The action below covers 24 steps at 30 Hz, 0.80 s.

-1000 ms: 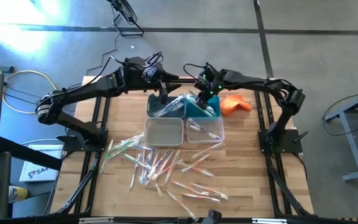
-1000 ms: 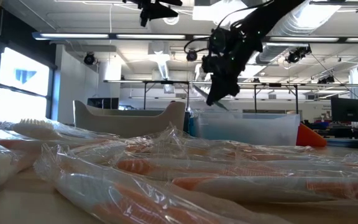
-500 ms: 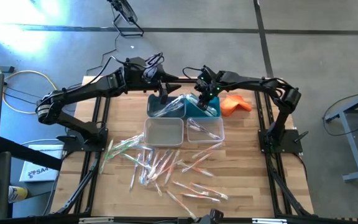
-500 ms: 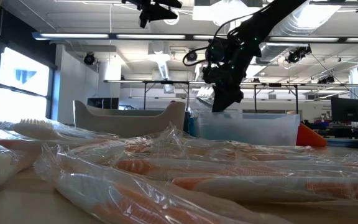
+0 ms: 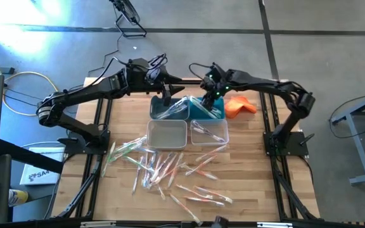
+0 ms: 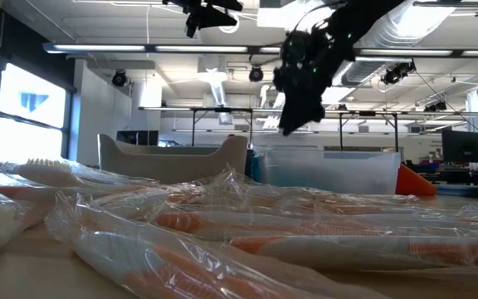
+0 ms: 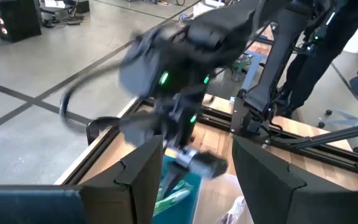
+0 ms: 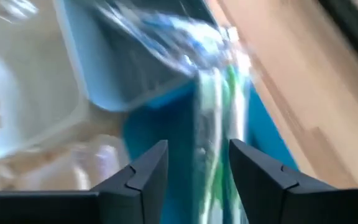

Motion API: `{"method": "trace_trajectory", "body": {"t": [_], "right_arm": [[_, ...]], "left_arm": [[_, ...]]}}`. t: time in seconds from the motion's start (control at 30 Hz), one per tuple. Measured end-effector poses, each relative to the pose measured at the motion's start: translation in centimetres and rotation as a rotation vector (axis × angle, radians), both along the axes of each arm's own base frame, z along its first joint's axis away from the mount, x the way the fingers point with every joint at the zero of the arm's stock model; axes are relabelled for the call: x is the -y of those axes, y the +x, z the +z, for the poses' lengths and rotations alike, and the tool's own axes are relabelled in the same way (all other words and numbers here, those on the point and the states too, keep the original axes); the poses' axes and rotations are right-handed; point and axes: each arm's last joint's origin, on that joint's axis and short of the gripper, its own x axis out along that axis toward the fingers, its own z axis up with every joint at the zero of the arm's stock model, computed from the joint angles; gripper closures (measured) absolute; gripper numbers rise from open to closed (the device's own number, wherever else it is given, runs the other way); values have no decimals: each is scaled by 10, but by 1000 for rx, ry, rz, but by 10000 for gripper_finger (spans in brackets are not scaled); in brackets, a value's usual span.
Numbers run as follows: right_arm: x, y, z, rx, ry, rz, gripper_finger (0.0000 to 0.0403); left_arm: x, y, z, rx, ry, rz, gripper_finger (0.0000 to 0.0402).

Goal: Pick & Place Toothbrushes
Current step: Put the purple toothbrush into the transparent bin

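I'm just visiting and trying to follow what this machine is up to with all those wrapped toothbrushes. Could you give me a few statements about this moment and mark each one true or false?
1. Many clear-wrapped toothbrushes lie loose on the wooden table. True.
2. The right gripper hangs above the teal rectangular bin. True.
3. The teal bin is empty. False: green-handled wrapped toothbrushes lie in it.
4. The crumpled orange cloth sits among the loose toothbrushes at the near edge. False: it lies at the far side, beside the teal bin.
5. The left gripper is gripping a toothbrush. False: its fingers stand open with nothing between them.
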Motion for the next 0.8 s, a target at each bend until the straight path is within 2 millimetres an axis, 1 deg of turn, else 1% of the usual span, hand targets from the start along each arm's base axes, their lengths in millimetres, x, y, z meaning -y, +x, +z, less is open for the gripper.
{"method": "trace_trajectory", "body": {"t": [0.1, 0.3, 0.43, 0.53, 0.63, 0.8], "right_arm": [[-7, -8, 26, 93, -27, 24, 241], [-22, -30, 83, 315, -146, 52, 261], [-32, -45, 113, 437, -229, 56, 277], [-39, -56, 131, 512, -280, 58, 289], [-44, -64, 143, 560, -313, 59, 305], [-50, -72, 151, 606, -312, 94, 344]], "left_arm": [[0, 0, 0, 0, 0, 0, 210], [0, 0, 0, 1, 0, -1, 210], [0, 0, 0, 2, 0, -1, 210], [0, 0, 0, 2, 0, -1, 210], [0, 0, 0, 2, 0, -2, 210], [0, 0, 1, 7, 1, -4, 210]]}}
